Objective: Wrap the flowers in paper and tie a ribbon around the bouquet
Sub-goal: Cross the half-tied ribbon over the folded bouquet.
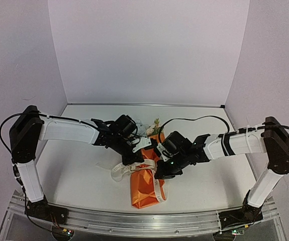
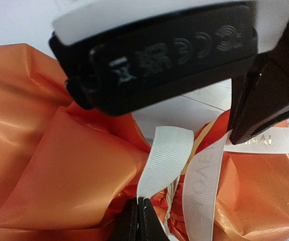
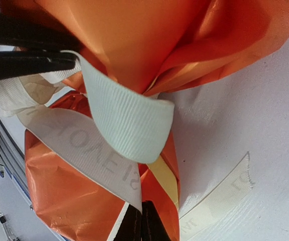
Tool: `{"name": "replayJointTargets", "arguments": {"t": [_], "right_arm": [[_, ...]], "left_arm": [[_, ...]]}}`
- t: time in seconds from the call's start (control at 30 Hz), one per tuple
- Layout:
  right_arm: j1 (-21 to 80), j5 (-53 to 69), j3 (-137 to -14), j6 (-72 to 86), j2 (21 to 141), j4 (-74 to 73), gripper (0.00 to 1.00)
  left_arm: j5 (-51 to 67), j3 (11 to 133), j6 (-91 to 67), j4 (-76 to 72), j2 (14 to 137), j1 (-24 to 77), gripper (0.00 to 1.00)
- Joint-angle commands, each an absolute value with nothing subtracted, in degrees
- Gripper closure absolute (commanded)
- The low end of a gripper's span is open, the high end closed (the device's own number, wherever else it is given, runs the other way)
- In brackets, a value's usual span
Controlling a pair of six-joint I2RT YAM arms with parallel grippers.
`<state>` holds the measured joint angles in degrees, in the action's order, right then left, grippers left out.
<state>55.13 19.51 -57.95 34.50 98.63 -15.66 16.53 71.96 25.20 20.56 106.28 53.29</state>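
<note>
The bouquet [image 1: 143,190] lies on the table [image 1: 69,165], centred between the arms. Its flowers [image 1: 153,125] stick out at the far end, partly hidden by the grippers. The orange paper [image 2: 59,165] is pinched at the middle, where the ribbon [image 3: 126,120] crosses it in loose loops. The left gripper [image 2: 139,215] is clamped on a plain ribbon strand at that pinch. The right gripper [image 3: 143,222] is closed on the lettered strand just beside it. One loose ribbon end lies flat on the table beside the paper.
</note>
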Motion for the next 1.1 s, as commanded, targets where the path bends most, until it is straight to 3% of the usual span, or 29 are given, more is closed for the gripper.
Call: {"name": "replayJointTargets", "arguments": {"t": [0.0, 1.07], "right_arm": [[54.79, 17.85, -58.31, 33.94, 96.69, -14.70, 1.00], [52.82, 20.85, -62.34, 42.08, 102.09, -5.38, 1.00]], "left_arm": [[19.05, 72.03, 24.04, 19.43, 103.52, 53.61, 1.00], [27.67, 67.79, 17.79, 14.66, 97.82, 53.44, 0.99]]}}
